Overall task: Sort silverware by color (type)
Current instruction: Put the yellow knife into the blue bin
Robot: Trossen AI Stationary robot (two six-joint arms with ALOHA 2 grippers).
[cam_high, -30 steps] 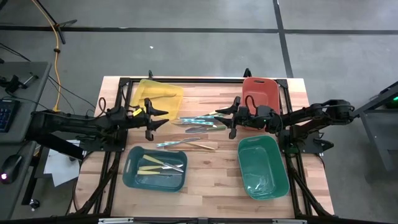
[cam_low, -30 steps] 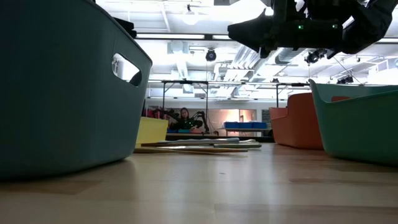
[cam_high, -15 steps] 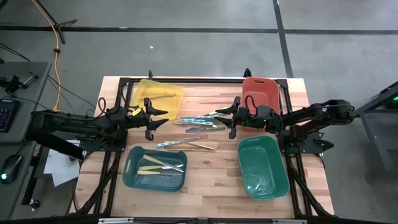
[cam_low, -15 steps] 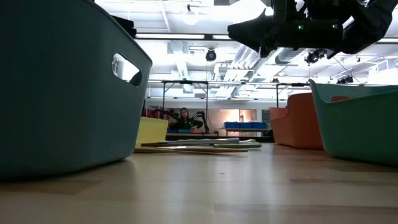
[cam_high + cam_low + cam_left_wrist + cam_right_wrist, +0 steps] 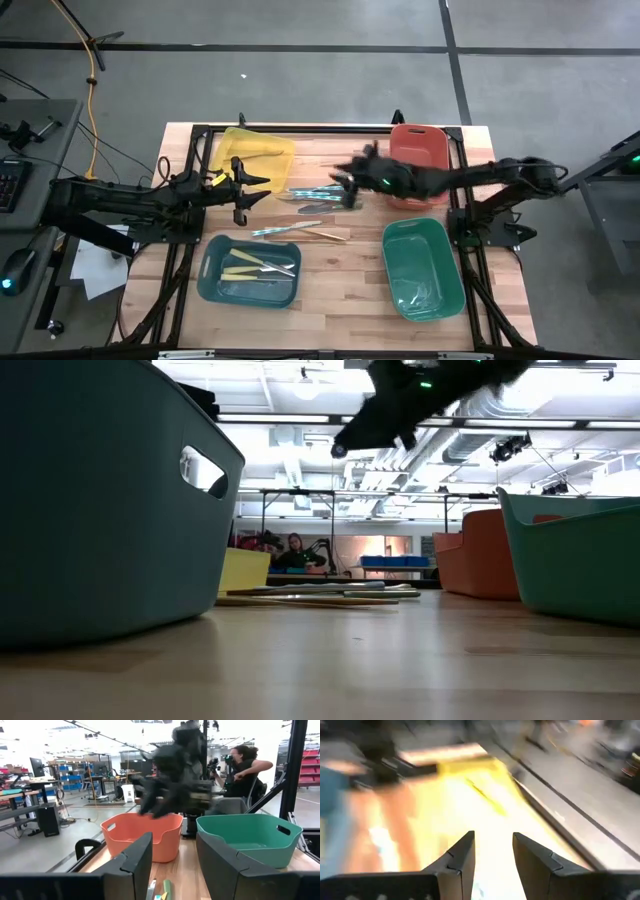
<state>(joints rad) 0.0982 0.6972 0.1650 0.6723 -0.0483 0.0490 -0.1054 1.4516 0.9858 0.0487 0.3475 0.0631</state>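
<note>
Loose silverware (image 5: 322, 193) lies in a heap on the wooden table's middle, with a few more pieces (image 5: 300, 232) nearer the front; in the low view it shows as a flat row (image 5: 320, 595). Cream-yellow pieces (image 5: 255, 266) lie in the blue-teal bin (image 5: 208, 275). My right gripper (image 5: 345, 182) hangs open above the heap, blurred, slanting down (image 5: 340, 448), with nothing between its fingers (image 5: 492, 855). My left gripper (image 5: 250, 190) waits open and level beside the yellow bin (image 5: 255, 150), also with nothing in it (image 5: 172, 865).
An orange-red bin (image 5: 420, 150) stands at the far right, and a green bin (image 5: 420, 268) at the near right is empty. A dark frame runs round the table. A person (image 5: 297, 550) sits in the room beyond, and another person (image 5: 242, 765) behind the right arm.
My right gripper has swung from beside the orange-red bin toward the table's left edge, tipping its fingers downward, and now hangs over the heap of silverware. The silverware has not moved.
</note>
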